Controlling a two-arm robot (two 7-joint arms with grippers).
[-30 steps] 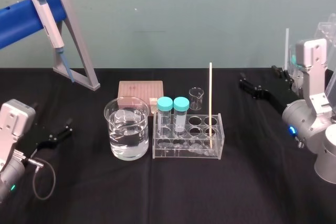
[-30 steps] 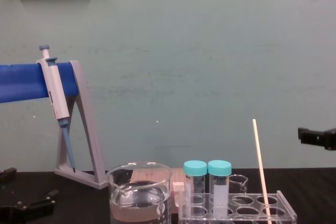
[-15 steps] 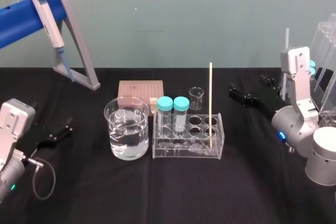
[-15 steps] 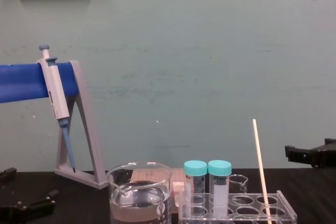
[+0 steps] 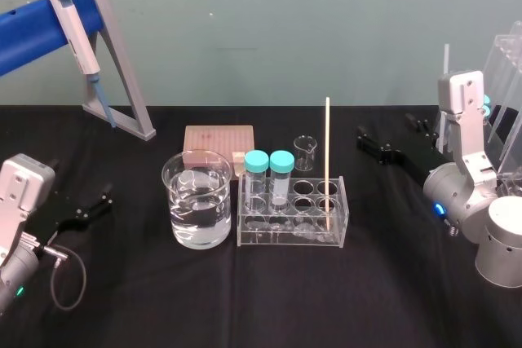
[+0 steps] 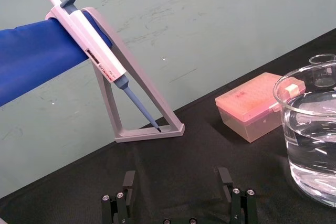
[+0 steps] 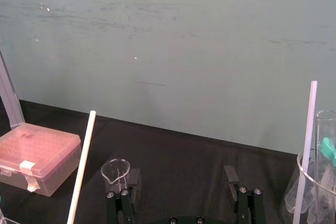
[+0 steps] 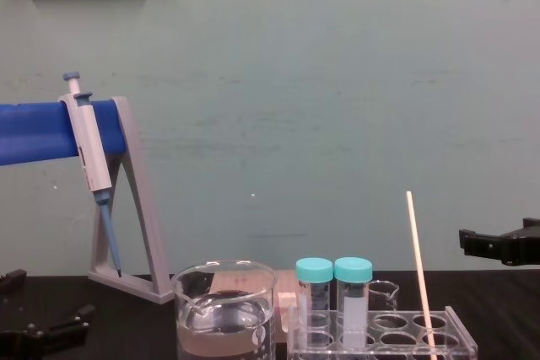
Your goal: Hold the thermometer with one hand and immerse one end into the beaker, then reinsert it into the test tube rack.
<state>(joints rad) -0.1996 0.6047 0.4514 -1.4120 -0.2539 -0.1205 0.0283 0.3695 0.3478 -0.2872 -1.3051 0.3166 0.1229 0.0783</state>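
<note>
Right claw [image 5: 367,144], jaws wide and empty, has swung inward toward the thermometer [image 5: 327,160] and slowed near it, so the rod, untouched in the test tube rack [image 5: 292,234], awaits grasping; left claw [image 5: 94,205] idles open at the surface's [image 5: 261,299] left.

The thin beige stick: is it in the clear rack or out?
In. The pale beige thermometer rod stands nearly upright in a right-end hole of the clear acrylic rack.

Black table [image 5: 367,299]: beaker [image 5: 196,209], test tube rack [image 5: 285,239], stand [image 5: 124,72].
</note>
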